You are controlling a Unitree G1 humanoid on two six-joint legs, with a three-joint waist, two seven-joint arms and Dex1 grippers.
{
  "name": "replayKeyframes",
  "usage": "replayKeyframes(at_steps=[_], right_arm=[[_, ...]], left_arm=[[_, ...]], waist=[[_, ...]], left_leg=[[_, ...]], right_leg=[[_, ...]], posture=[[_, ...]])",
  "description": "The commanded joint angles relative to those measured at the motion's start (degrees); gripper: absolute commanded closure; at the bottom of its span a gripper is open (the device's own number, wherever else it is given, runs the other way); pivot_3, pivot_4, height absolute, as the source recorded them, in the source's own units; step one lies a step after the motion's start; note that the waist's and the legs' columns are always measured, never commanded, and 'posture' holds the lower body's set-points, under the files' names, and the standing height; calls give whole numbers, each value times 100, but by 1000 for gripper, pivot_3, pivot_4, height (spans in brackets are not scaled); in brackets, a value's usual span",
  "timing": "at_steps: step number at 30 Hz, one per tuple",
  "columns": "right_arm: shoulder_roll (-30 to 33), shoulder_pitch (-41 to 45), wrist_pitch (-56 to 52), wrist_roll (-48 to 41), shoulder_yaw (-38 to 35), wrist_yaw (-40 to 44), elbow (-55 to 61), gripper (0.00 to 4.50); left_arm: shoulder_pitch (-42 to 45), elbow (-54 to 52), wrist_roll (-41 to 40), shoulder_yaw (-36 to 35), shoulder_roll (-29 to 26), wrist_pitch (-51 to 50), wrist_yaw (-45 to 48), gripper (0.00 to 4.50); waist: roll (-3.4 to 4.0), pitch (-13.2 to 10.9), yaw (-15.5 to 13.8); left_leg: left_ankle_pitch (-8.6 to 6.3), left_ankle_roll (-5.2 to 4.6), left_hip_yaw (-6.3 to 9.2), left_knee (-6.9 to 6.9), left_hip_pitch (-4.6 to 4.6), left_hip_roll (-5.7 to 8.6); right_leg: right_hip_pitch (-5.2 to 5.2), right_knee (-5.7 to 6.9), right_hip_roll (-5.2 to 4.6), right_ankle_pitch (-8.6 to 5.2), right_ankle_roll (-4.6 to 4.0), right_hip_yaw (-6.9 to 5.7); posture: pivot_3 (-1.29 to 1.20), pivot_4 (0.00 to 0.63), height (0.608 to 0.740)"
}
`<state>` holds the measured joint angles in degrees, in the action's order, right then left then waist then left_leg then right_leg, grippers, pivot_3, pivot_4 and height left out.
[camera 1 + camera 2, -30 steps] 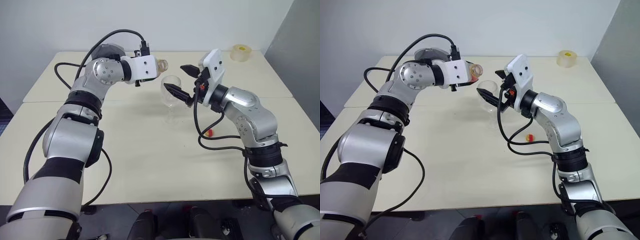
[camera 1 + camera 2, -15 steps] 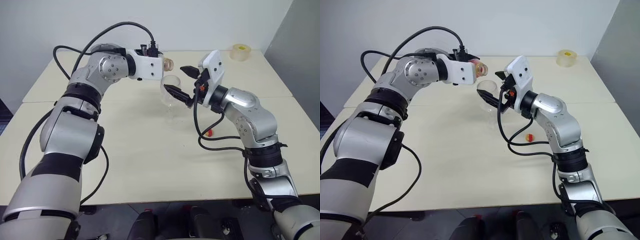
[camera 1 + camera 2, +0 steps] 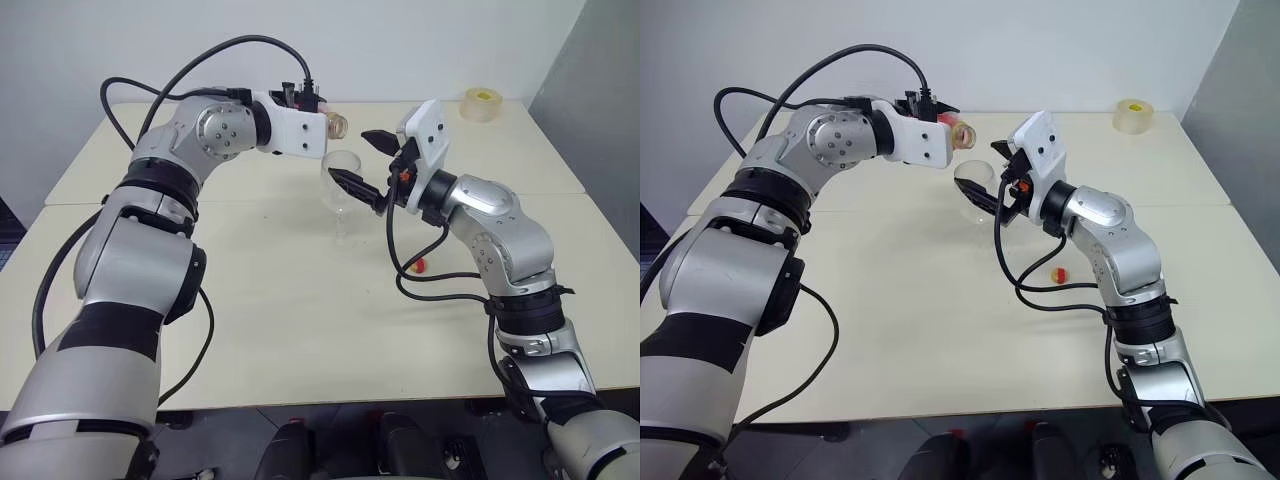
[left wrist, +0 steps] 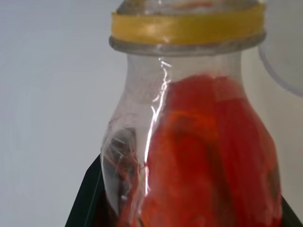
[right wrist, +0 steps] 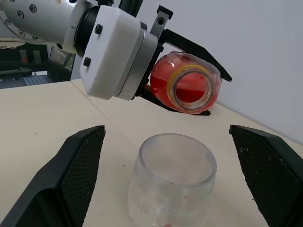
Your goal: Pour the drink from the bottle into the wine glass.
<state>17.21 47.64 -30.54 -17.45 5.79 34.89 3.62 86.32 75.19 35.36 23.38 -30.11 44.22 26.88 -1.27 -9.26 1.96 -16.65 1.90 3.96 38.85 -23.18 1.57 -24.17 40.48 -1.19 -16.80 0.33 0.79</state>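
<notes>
Nearest, a small red-and-yellow cap (image 3: 421, 265) lies on the table (image 3: 300, 300), below and behind the right arm, so the bottle is already uncapped. Ahead of it the right gripper (image 5: 173, 177) stands with its two black fingers (image 5: 80, 165) wide apart, one on each side of the wine glass (image 5: 173, 189), not touching the bowl; the glass sits upright between them and looks empty, bar perhaps a trace of red at the bottom that I can't make out properly. Just beyond and above the glass rim, the left gripper (image 3: 320, 118) is clamped on the bottle (image 5: 187, 85), whose long axis lies close to level, open mouth turned toward the right arm and set a little past the glass's far edge. The drink (image 4: 208, 156) fills the belly but has not reached the neck. The pour, I'd say, hinges on bringing that mouth over the bowl and tipping further. The left fingertips are mostly hidden behind the bottle, and its label can't be read.
</notes>
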Motion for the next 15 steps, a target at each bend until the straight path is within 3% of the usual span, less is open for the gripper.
replayKeyframes(at_steps=[1,15], right_arm=[[-28,72,166,-15,-75,24,95,0],[-74,59,188,12,-71,44,83,0]], left_arm=[[333,-41,30,11,-157,88,-157,2739],[460,-21,531,422,-315,253,-683,2739]], waist=[[0,0,0],[0,0,1]], left_leg=[[0,0,0,0,0,0],[0,0,-3,2,0,1]], right_leg=[[0,1,0,0,0,0],[-4,7,-1,0,0,1]], posture=[[0,150,740],[0,150,740]])
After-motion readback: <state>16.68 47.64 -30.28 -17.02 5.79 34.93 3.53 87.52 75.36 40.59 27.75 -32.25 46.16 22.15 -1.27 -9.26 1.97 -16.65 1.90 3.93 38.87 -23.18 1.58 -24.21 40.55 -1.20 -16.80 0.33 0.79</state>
